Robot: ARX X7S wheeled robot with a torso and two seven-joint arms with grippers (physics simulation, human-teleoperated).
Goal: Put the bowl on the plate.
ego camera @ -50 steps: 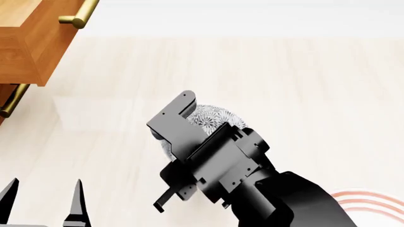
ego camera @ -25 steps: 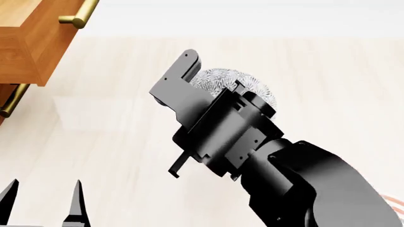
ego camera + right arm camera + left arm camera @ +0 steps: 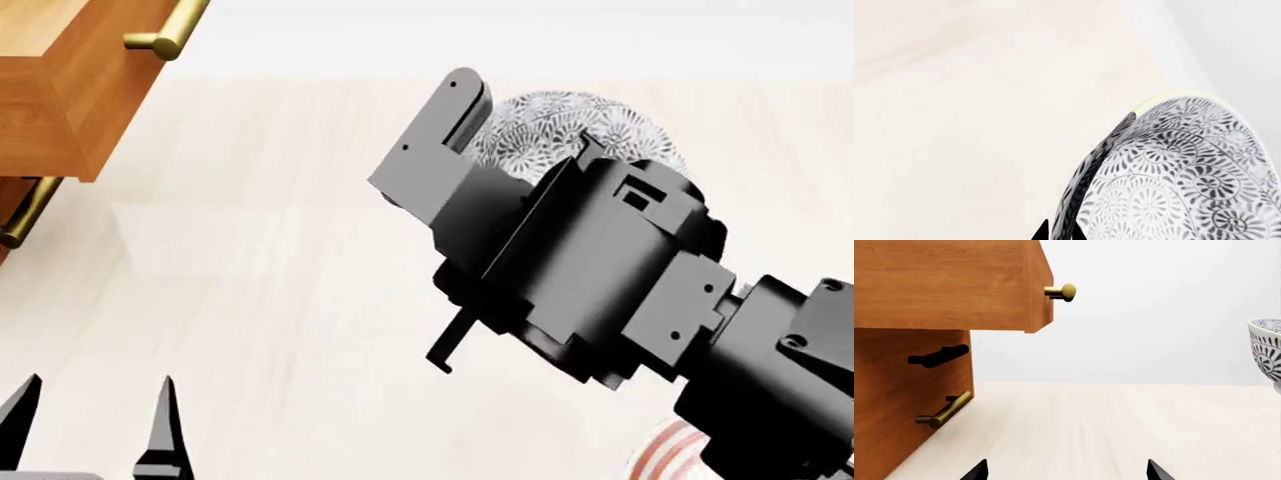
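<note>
My right gripper (image 3: pixel 483 125) is shut on the rim of the bowl (image 3: pixel 577 130), a small white bowl with a dense grey floral pattern, and holds it up off the pale counter. In the right wrist view the bowl (image 3: pixel 1174 185) fills the lower right, its wall pinched between the two fingertips of the right gripper (image 3: pixel 1061 234). Only a sliver of the plate (image 3: pixel 662 456), white with red rings, shows under my right arm at the bottom right. My left gripper (image 3: pixel 94 425) sits low at the bottom left, open and empty (image 3: pixel 1066 471). The bowl (image 3: pixel 1269 347) also shows at the edge of the left wrist view.
A wooden cabinet (image 3: pixel 60 90) with brass handles (image 3: pixel 167 30) stands at the far left, its upper drawer (image 3: pixel 954 285) pulled out over the counter. A lower brass handle (image 3: pixel 944 411) sticks out near the left gripper. The pale counter (image 3: pixel 267 250) runs back to a white wall.
The right arm has lifted the bowl up and toward the right in the head view. The arm now covers most of the plate. The left gripper has not moved.
</note>
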